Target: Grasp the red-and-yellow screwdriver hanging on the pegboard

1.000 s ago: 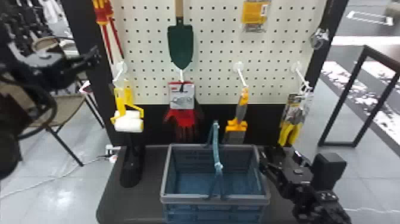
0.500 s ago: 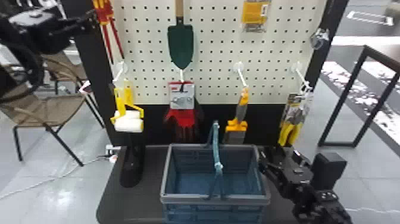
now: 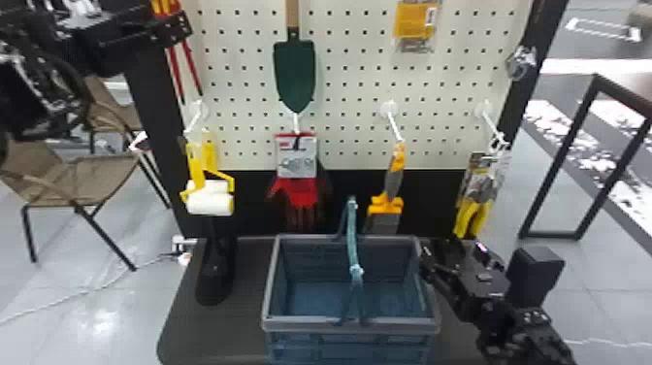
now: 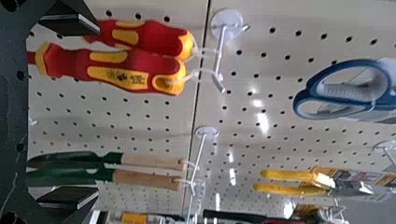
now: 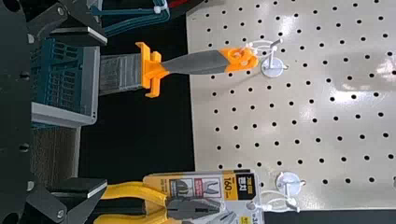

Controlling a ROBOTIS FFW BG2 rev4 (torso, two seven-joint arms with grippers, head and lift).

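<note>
Pegboard (image 3: 349, 73), upper-left corner: red-and-yellow screwdriver (image 4: 112, 70) hangs there, untouched. Left gripper (image 4: 88, 112) sits just before it, spread wide, holding nothing. We judge approach nearly done; closing remains.

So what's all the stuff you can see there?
pegboard: one, white, behind the table
screwdrivers: two, red and yellow, on the pegboard's top left hook
trowels: two, green with wooden handles, top middle
scissors: one pair, blue, on the pegboard near the screwdrivers
packet: one, yellow, top right
paint roller: yellow and white, lower left hook; count unclear
gloves: one pair, red, lower middle
scraper: one, orange and grey, right of the gloves
pliers: one, yellow handles, lower right
basket: one, blue, on the black table
chairs: two, tan, far left
left fingers: two, black, open by the screwdrivers
right fingers: two, black, open beside the basket
</note>
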